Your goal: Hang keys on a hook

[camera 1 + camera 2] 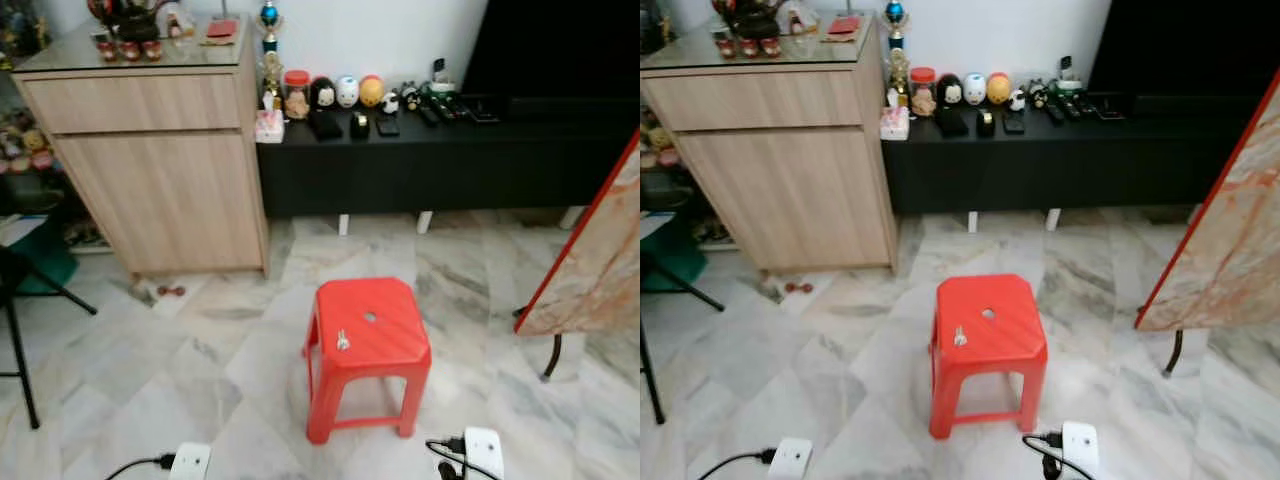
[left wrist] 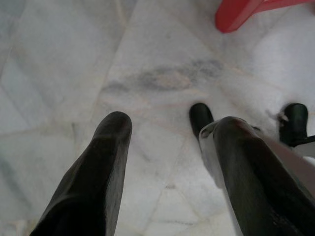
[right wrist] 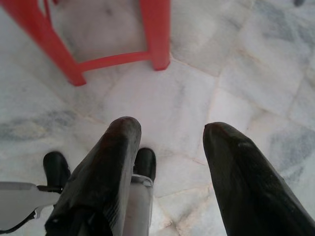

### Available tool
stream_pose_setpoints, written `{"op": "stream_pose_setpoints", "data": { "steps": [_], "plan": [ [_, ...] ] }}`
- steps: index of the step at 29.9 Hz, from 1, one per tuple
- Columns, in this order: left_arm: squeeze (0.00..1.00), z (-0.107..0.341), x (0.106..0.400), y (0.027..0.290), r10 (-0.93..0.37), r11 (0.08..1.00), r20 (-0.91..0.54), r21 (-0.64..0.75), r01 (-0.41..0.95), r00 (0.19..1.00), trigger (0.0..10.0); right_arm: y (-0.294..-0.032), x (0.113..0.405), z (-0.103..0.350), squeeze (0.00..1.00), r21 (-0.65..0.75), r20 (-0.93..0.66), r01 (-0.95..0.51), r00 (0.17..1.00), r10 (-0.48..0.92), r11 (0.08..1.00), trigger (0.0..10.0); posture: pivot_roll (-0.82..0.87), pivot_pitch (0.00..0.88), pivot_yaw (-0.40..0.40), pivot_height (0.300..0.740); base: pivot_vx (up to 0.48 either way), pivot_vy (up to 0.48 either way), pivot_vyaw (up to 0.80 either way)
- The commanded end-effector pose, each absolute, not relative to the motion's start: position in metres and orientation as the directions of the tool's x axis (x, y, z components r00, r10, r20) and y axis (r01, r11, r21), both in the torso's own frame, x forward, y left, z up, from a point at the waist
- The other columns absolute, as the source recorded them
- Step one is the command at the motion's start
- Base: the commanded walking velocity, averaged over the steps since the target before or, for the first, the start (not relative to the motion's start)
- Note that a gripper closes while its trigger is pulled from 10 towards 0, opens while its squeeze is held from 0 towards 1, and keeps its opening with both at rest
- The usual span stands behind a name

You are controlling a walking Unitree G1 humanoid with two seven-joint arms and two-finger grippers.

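**Keys lie on the red stool while both grippers hang low, parted and empty**

While both arms hang low over the marble floor (image 1: 150,360), the keys (image 1: 342,340) lie on the seat of the red stool (image 1: 380,335), toward its left near part, just left of the small round hole in the seat. Standing in the middle of the floor, the stool is well apart from the furniture at the far wall.

Seen from its wrist, the left gripper (image 2: 170,135) points down at the pale tiles with its two black fingers spread apart and nothing between them; a red stool foot sits at the far edge of that view. Likewise, the right gripper (image 3: 170,132) has its fingers parted and empty above the floor, near the stool's legs.

Far left stands a wooden cabinet (image 1: 160,170). To its right a low black bench (image 1: 440,160) runs along the wall, carrying small figurines (image 1: 345,92). A marbled board with a red edge (image 1: 595,260) leans at the right.
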State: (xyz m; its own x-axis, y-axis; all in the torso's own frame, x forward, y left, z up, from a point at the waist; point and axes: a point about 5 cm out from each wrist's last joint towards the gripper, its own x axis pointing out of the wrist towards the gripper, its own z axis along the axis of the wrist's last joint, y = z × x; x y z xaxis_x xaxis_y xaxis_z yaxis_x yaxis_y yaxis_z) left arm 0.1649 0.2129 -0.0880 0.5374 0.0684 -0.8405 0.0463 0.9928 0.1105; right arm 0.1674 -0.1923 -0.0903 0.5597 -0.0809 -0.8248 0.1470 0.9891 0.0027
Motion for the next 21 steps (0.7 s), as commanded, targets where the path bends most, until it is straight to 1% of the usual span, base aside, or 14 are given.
{"op": "stream_pose_setpoints", "data": {
  "steps": [1, 2, 5, 8, 21],
  "plan": [
    [0.00, -0.0884, 0.1650, 0.2107, 0.058, 0.993, -0.844, 0.101, 0.053, 0.533, 10.0, -0.1911, 0.1709, -0.0889, 0.00, 0.000, -0.818, 0.153, 0.568, -0.088, 0.988, 10.0, 0.00, 0.000, -0.017, 0.740, 0.330, 0.000, 0.00],
    [0.00, -0.0884, 0.1650, 0.2107, 0.058, 0.993, -0.844, 0.101, 0.053, 0.533, 10.0, -0.1911, 0.1709, -0.0889, 0.00, 0.000, -0.818, 0.153, 0.568, -0.088, 0.988, 10.0, 0.00, 0.000, -0.017, 0.740, 0.330, 0.000, 0.00],
    [0.00, -0.0883, 0.1651, 0.2108, 0.057, 0.994, -0.844, 0.100, 0.051, 0.534, 10.0, -0.1896, 0.1714, -0.0890, 0.00, -0.009, -0.822, 0.123, 0.564, -0.078, 0.992, 10.0, 0.00, 0.000, -0.019, 0.740, 0.351, 0.000, 0.73],
    [0.00, -0.0882, 0.1655, 0.2109, 0.057, 0.994, -0.843, 0.097, 0.048, 0.535, 10.0, -0.1892, 0.1709, -0.0894, 0.00, 0.003, -0.823, 0.153, 0.562, -0.084, 0.988, 10.0, 0.01, 0.000, -0.017, 0.740, 0.358, 0.000, 0.00],
    [0.00, -0.0863, 0.1696, 0.2112, 0.053, 0.994, -0.838, 0.099, 0.055, 0.543, 10.0, -0.1894, 0.1700, -0.0897, 0.00, 0.005, -0.824, 0.156, 0.560, -0.084, 0.988, 10.0, 0.00, 0.000, -0.012, 0.740, 0.344, 0.000, 0.00]
  ]
}}
